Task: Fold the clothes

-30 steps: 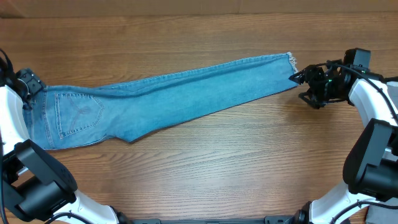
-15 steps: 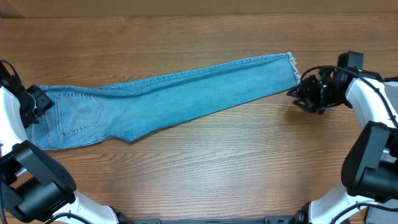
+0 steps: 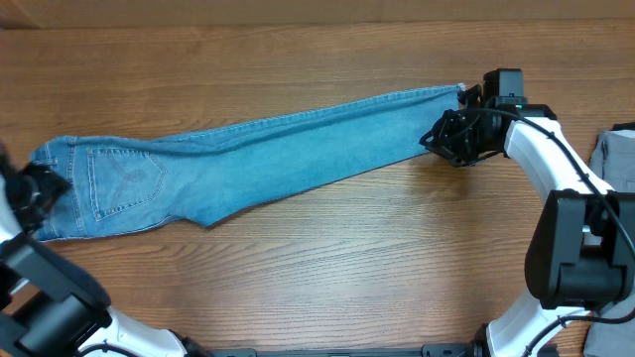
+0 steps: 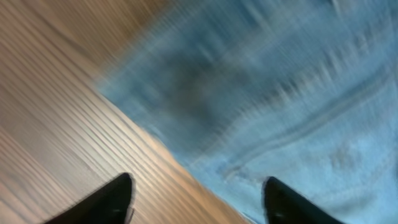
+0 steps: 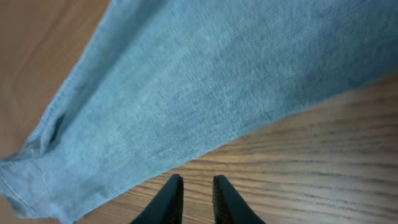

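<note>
The clothes, light blue jeans (image 3: 248, 159), lie flat across the wooden table, folded leg on leg. The waist and a back pocket (image 3: 124, 178) are at the left and the frayed hem (image 3: 462, 96) at the right. My right gripper (image 3: 437, 139) sits at the lower edge of the hem end. In the right wrist view the denim (image 5: 217, 81) fills the top, and the gripper (image 5: 194, 180) is nearly shut over bare wood, holding nothing. My left gripper (image 3: 35, 188) is at the waist end. Its view is blurred; the gripper (image 4: 199, 183) is open, straddling the denim's (image 4: 280, 93) edge.
A plain grey garment (image 3: 617, 159) lies at the table's right edge, beyond the right arm. The table (image 3: 327, 258) is brown wood. Both arm bases (image 3: 575, 258) stand along the near edge.
My right gripper has moved left from beyond the hem to the leg's lower edge, and its jaws have narrowed. My left gripper has slid towards the near side along the waist end.
</note>
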`<action>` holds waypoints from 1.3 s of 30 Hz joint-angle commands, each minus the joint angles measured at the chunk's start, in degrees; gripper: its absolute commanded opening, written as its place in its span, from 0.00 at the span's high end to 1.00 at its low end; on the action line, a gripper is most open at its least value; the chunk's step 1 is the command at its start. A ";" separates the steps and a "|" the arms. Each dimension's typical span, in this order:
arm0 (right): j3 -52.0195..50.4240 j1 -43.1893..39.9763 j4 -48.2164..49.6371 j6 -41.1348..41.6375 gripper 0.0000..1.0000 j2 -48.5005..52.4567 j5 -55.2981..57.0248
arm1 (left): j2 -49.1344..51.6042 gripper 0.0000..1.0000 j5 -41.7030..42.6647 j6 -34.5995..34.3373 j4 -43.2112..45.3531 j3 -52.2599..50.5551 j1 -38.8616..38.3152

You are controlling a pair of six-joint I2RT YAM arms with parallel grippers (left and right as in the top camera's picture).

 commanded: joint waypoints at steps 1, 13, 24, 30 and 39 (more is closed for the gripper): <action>1.20 0.26 -0.11 -0.31 0.79 1.05 0.83 | -0.39 0.27 7.54 5.99 3.98 1.16 3.87; 1.14 3.26 -1.49 -3.50 0.94 2.32 0.22 | 9.25 0.29 33.55 28.55 15.26 1.16 6.82; 1.14 4.59 -2.93 -3.34 0.96 2.32 0.68 | 16.37 0.96 34.75 29.09 17.49 1.16 7.26; 1.14 4.59 -1.99 -0.13 0.96 2.84 7.02 | 14.78 0.96 34.86 22.84 15.41 2.80 10.12; 1.14 4.57 2.58 1.55 0.96 7.82 11.54 | 14.53 0.96 34.75 22.84 1.97 11.23 16.33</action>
